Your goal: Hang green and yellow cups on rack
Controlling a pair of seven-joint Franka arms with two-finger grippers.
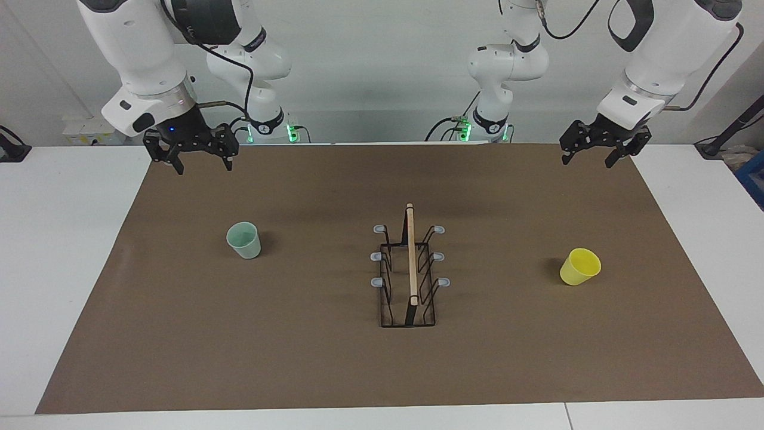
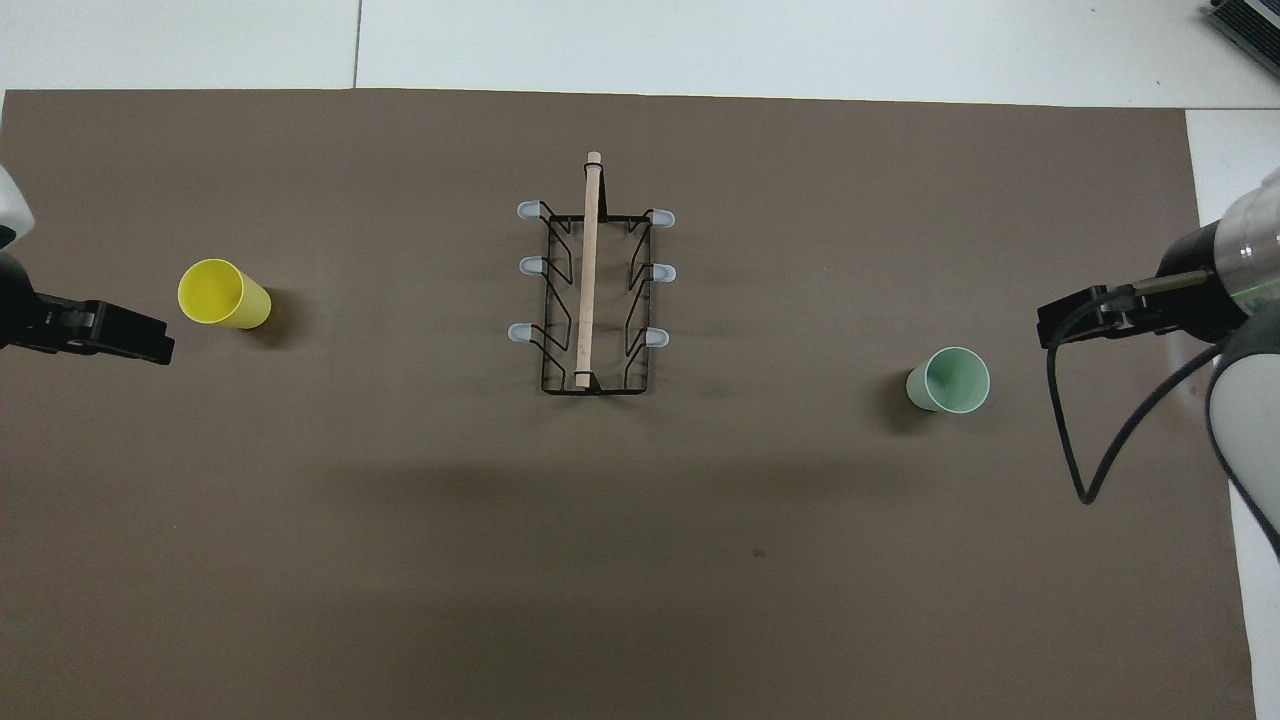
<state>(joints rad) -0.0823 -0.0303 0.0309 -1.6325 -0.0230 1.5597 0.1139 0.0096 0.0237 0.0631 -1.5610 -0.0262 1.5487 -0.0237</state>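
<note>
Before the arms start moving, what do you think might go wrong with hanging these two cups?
1. Both the green cup and the yellow cup stand mouth up and taper, so either may slip or tip when gripped, and each probably needs inverting.
2. The rack is light wire with small prongs; a misaligned cup could push it along the brown mat.

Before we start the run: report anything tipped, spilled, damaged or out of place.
Nothing stands out. The green cup and yellow cup stand upright, mouths up, either side of the rack, which sits square with all six prongs bare. No spills or damage show.
</note>
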